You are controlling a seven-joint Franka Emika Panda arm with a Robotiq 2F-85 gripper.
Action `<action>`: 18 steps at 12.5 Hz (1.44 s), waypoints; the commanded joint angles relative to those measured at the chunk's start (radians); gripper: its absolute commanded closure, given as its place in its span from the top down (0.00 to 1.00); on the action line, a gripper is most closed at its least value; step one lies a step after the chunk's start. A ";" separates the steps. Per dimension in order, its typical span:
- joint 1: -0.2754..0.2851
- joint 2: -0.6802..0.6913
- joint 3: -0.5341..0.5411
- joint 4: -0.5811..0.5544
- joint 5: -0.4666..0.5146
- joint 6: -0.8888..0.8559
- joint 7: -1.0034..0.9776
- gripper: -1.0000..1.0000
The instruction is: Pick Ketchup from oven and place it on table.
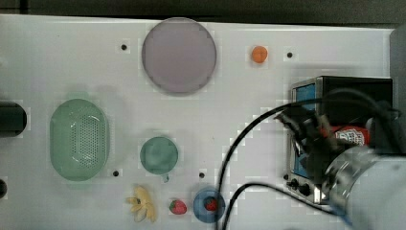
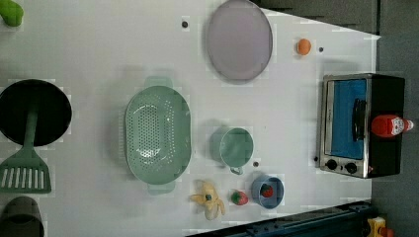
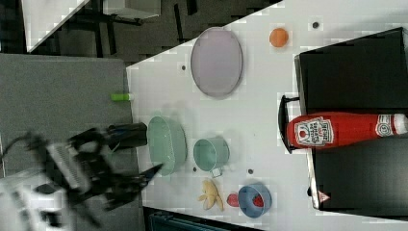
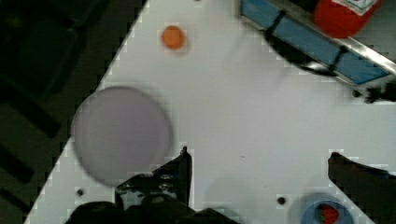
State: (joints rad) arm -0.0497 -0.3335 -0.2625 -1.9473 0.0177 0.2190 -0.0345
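Red plastic ketchup bottle with white cap lies on its side on the roof of the black, steel-fronted toaster oven, at the white table's edge; the wrist view shows the gripper with jaws spread wide, empty, above bare tabletop; the right view shows the bottle's label.

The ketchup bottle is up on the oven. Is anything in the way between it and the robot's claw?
Nothing visible is. The ketchup lies alone on the oven roof. The gripper is open, holds nothing, and looks down on bare table near the oven's front.
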 commanded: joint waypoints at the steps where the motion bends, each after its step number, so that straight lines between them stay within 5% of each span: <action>1: -0.039 0.093 -0.100 -0.035 -0.015 0.054 0.030 1.00; 11: -0.048 0.423 -0.318 -0.009 0.011 0.385 0.032 1.00; 18: -0.070 0.612 -0.350 0.029 0.137 0.389 0.099 1.00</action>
State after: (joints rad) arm -0.1246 0.2964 -0.6216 -1.9297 0.1702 0.5996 -0.0123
